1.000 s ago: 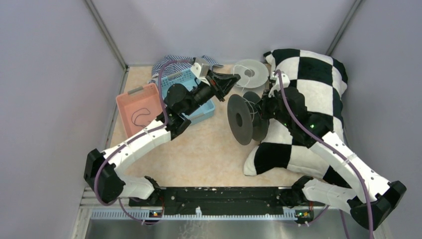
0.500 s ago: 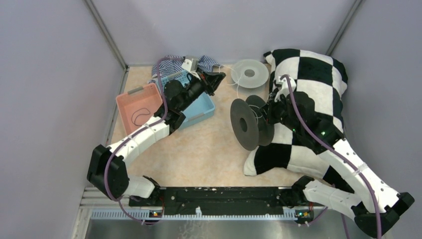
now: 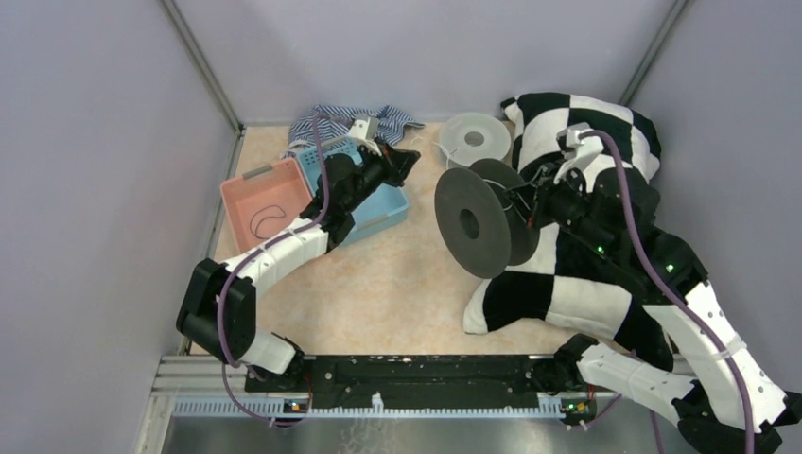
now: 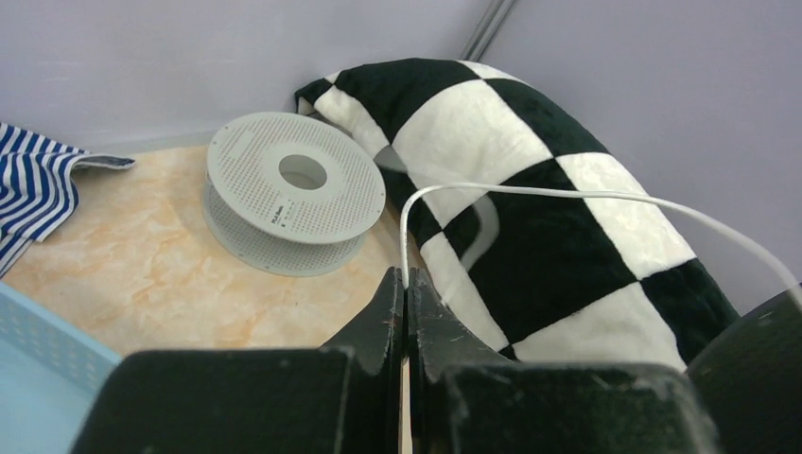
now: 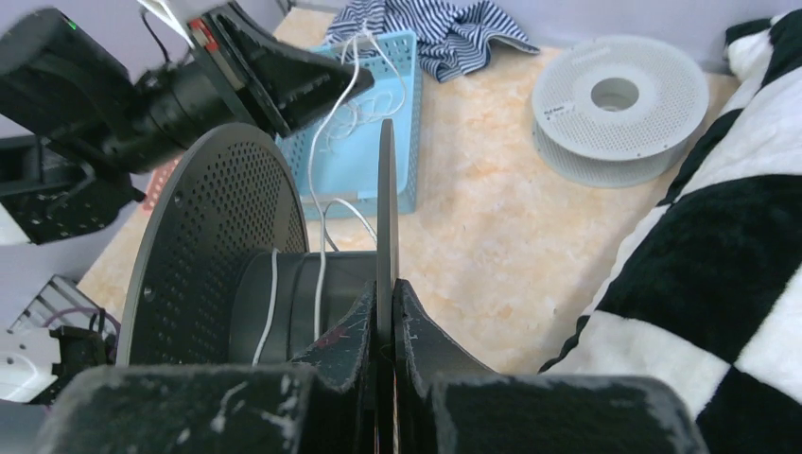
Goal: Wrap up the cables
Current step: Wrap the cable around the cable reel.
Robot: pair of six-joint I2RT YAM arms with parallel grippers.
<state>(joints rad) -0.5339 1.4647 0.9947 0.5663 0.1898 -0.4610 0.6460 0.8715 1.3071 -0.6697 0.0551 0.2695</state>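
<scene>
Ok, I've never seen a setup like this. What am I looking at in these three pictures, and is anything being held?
Two robot arms are bolted at the near edge of a table. One picture looks down from above; the other two come from small cameras on each wrist. The left arm has its jaws shut on a thin white cable, which runs across to a black spool. The right arm clamps one flange of that spool in its jaws. On the table lie a white spool, a checkered pillow, a striped cloth, a blue basket and a pink basket with a black cable inside.
</scene>
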